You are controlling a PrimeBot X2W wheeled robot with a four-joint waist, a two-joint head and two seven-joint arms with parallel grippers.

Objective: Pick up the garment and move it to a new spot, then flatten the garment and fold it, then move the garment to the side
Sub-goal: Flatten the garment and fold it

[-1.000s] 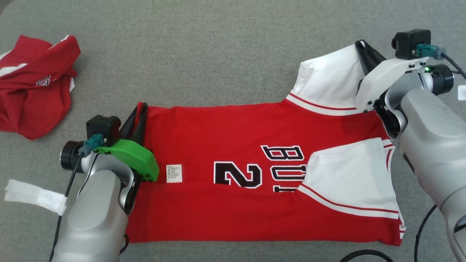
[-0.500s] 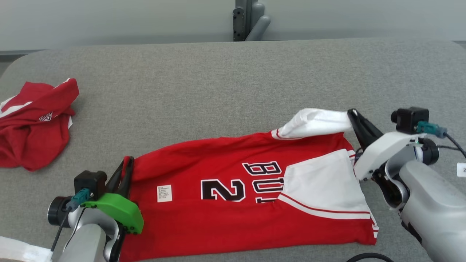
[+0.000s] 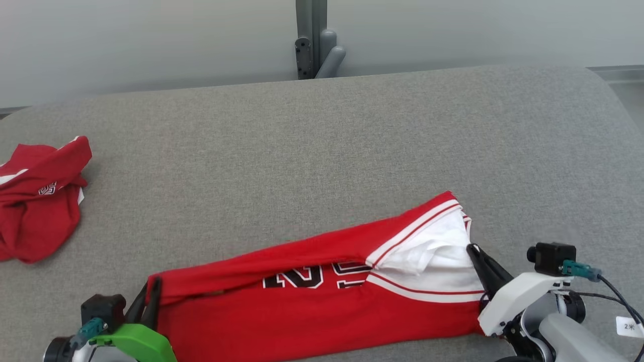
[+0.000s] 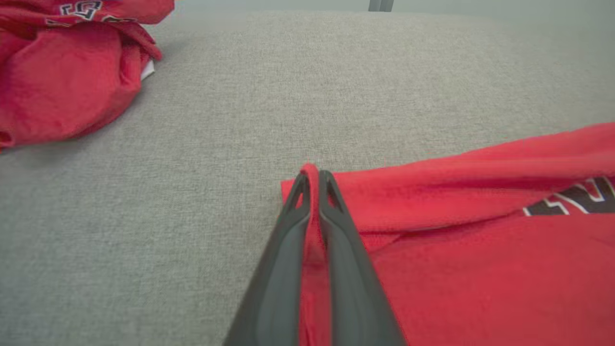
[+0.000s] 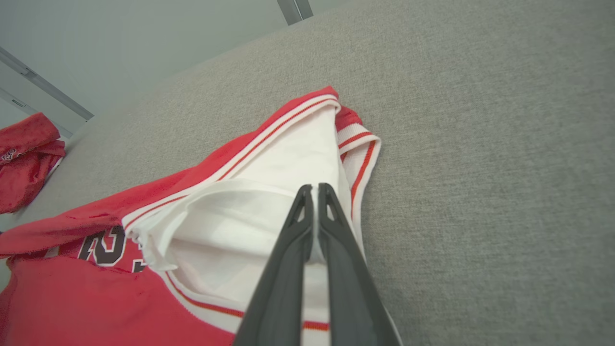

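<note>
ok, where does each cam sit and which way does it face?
Head view: on the head, facing forward and down at the red jersey on the grey table; left gripper lower left, right gripper lower right.
Left wrist view: left wrist, looking along its shut jaws pinching the jersey's red edge.
Right wrist view: right wrist, looking along its shut jaws pinching the white sleeve.
Shared: all three catch the crumpled red garment on their left.

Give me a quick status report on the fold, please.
Left hand shut on jersey, red hem corner. Right hand shut on its white sleeve. Far edge doubled over, number half covered. Crumpled red garment far left, well clear.
</note>
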